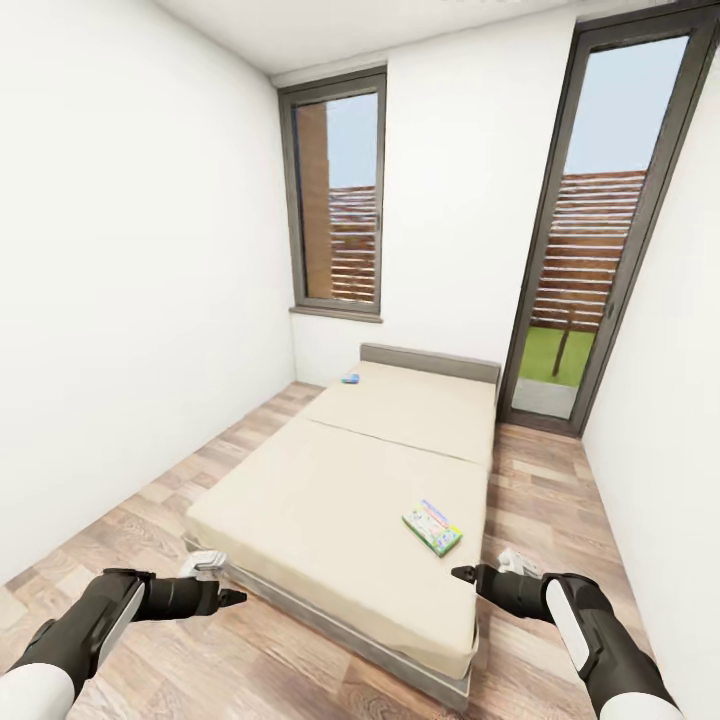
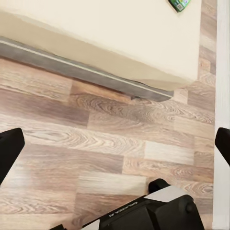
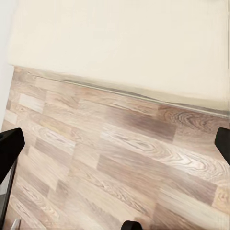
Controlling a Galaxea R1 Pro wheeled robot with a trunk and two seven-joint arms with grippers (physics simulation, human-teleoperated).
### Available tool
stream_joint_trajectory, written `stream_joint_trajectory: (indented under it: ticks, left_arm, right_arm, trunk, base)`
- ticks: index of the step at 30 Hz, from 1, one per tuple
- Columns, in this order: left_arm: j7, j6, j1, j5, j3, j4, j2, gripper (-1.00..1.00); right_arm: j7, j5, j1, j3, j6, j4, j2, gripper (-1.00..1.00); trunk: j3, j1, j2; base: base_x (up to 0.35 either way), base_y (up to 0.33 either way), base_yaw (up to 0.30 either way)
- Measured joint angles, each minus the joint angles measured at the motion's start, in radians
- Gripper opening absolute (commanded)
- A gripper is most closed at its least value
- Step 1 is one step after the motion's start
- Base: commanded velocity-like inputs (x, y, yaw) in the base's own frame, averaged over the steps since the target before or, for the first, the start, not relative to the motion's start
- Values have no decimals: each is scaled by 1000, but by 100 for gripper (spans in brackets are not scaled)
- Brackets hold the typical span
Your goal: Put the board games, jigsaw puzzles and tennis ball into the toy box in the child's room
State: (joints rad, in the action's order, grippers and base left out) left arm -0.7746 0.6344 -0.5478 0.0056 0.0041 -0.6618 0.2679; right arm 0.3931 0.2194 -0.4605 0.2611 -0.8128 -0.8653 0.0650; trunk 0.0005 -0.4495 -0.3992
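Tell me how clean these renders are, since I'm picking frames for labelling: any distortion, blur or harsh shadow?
Head view: wide-angle stretch, the glass door and window frames lean outward; lighting flat and even, no hard shadows on the bed; the blue box is too small to read. Left wrist view: floor grain sharp, green-edged box cropped at the picture's edge. Right wrist view: mattress pale and featureless, soft shadow under its edge.

Bare floor [image 1: 250, 650] ahead, bed [image 1: 340, 500] edge across the way.
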Motion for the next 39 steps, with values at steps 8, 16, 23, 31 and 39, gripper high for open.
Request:
stream_joint_trajectory:
  ticks: [8,16,23,31,39]
  left_arm:
    - [0,-2,0,0,0,0,6,100]
    - [0,-3,0,1,0,0,10,100]
    - [0,-2,0,1,0,0,11,100]
    - [0,-2,0,1,0,0,12,100]
    - [2,-3,0,1,0,0,11,100]
  right_arm:
    - [0,0,1,2,0,0,0,100]
    - [0,0,0,2,0,4,1,100]
    - [-1,0,0,3,0,5,1,100]
    - [-1,0,0,7,0,6,1,100]
    - [-3,0,0,11,1,7,0,100]
  trunk:
    - [0,0,0]
    - [0,0,0]
    - [0,0,0]
    - [0,0,0]
    - [0,0,0]
  base:
    - [69,116,-280]
    - [15,18,-280]
    - [77,96,-280]
    - [202,158,-280]
    - [117,35,-280]
